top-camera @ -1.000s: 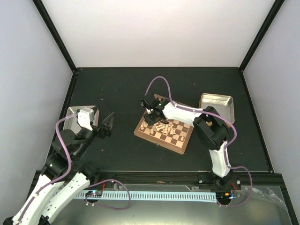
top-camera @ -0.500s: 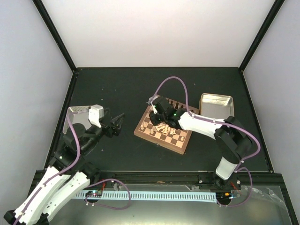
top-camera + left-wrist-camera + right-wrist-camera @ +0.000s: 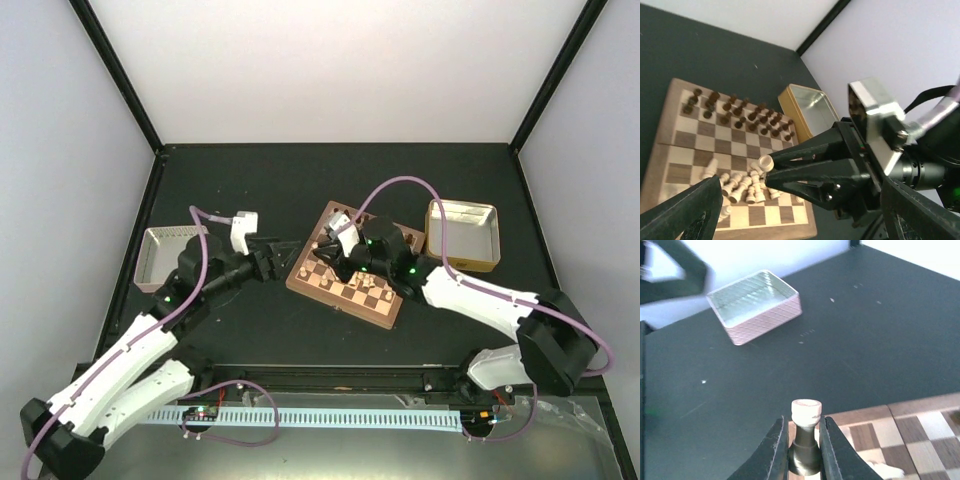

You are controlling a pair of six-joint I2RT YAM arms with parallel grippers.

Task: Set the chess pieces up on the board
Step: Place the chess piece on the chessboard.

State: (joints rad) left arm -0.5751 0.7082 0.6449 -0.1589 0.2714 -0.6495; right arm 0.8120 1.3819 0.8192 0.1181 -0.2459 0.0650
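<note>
The board (image 3: 336,299) lies mid-table, also in the left wrist view (image 3: 690,132) and the right wrist view (image 3: 920,427). Dark brown chess pieces (image 3: 740,107) stand in two rows along its far side. Several cream pieces (image 3: 740,186) lie toppled in a heap on its near side. My right gripper (image 3: 337,258) is shut on an upright cream rook (image 3: 806,412), held over the board's left corner; the rook also shows in the left wrist view (image 3: 765,162). My left gripper (image 3: 287,250) is open and empty, just left of the board, with its fingers (image 3: 687,210) spread wide.
A pale metal tray (image 3: 160,255) sits at the left, also in the right wrist view (image 3: 755,305). A gold metal tray (image 3: 462,235) stands right of the board, also in the left wrist view (image 3: 807,107). Black frame rails edge the dark table.
My left arm has swung right from its tray to the board's left edge. My right arm has stretched out lower, and its gripper has stayed over the board's left part.
</note>
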